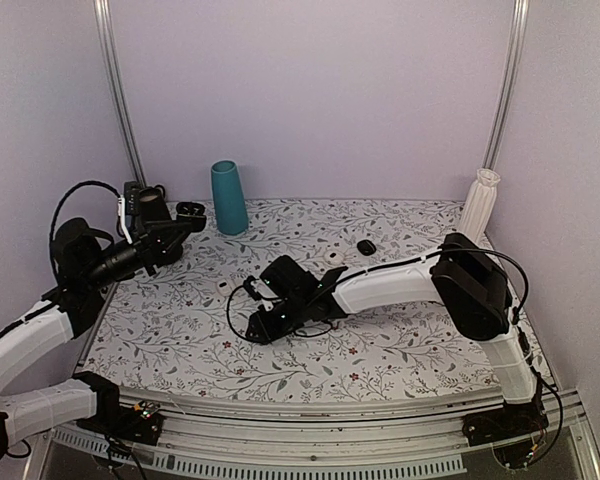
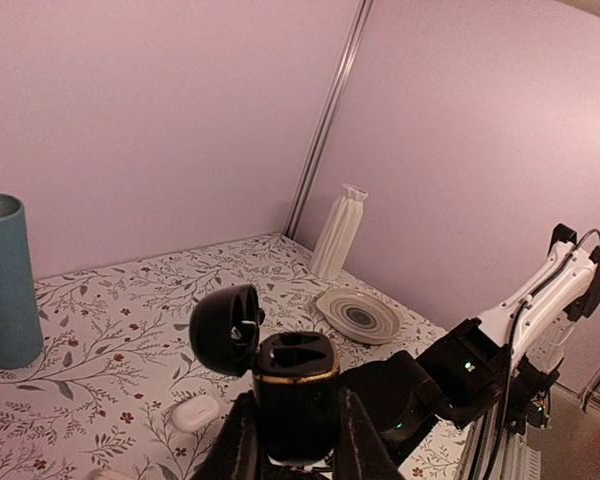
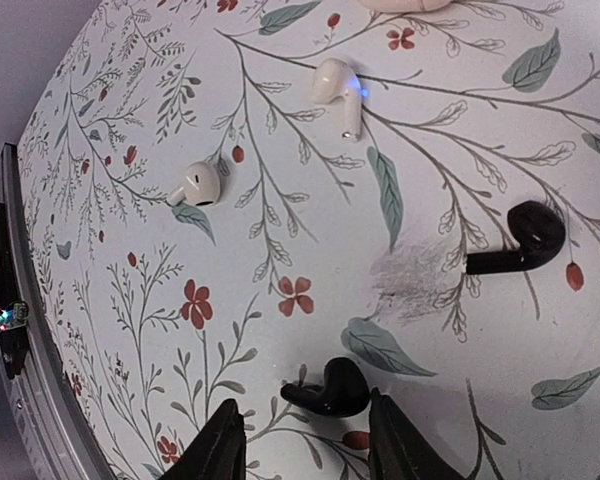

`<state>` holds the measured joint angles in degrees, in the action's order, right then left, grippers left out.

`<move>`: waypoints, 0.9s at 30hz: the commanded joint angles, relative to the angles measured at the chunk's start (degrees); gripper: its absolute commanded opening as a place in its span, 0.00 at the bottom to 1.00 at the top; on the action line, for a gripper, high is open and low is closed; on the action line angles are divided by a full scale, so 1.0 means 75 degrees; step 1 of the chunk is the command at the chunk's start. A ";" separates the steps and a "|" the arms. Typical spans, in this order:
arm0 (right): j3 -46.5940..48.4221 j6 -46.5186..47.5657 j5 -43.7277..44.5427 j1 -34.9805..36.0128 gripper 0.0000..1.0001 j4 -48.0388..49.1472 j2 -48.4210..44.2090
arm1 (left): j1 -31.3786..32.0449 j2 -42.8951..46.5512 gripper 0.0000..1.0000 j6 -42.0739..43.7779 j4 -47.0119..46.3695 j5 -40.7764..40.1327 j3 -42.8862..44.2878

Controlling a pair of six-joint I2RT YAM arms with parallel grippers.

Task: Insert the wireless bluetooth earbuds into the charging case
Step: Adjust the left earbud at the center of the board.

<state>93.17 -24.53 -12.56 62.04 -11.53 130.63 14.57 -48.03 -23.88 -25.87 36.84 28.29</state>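
The counter (image 1: 400,350) wears a pale cloth printed with leafy sprigs and red flowers. The white-shelled right arm (image 1: 400,285) reaches across it and covers part of the middle from above; the left arm (image 1: 40,340) is raised at the far left.

A matte teal tumbler (image 1: 228,198) and a white ribbed vase (image 1: 478,205) stand by the back wall. A ringed shallow plate (image 2: 358,316) shows only in the left wrist view.

The left pincer (image 2: 295,445) is clamped on the charging case (image 2: 295,395), held above the counter. It is a glossy black rounded box with a gold rim, its domed lid (image 2: 225,330) hinged open. Its base is in view between the fingers, and its sockets are too dark to read.

A white pebble-shaped case (image 2: 195,412) lies below it, and a small black oval lump (image 1: 366,246) lies farther right.

The right pincer (image 3: 305,415) stands partly open, low over the cloth. A shiny black earbud (image 3: 327,388) lies at the mouth of its gap. The other black earbud (image 3: 520,240) lies apart on the cloth. Two white earbuds (image 3: 338,88) (image 3: 195,185) lie beyond, one with a blue light.
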 commanded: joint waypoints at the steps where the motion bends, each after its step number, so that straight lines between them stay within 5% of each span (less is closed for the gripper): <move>1: -0.0052 -0.0013 -0.0205 0.0060 0.42 0.0380 -0.0184 | -0.0101 -0.0061 0.00 0.0014 -0.0157 0.0086 -0.0046; 17: -0.0606 0.0324 -0.0183 -0.0071 0.49 0.0590 -0.0735 | -0.0118 -0.0088 0.00 0.0014 -0.0184 0.0112 -0.0058; 27: -0.0294 0.0927 -0.1672 -0.0362 0.55 0.1108 -0.0255 | -0.0126 -0.0122 0.00 0.0008 -0.0207 0.0159 -0.0035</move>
<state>88.86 -20.43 -18.98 59.53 -5.82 127.63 14.44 -48.71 -23.86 -25.87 37.08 28.29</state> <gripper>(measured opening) 0.548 0.181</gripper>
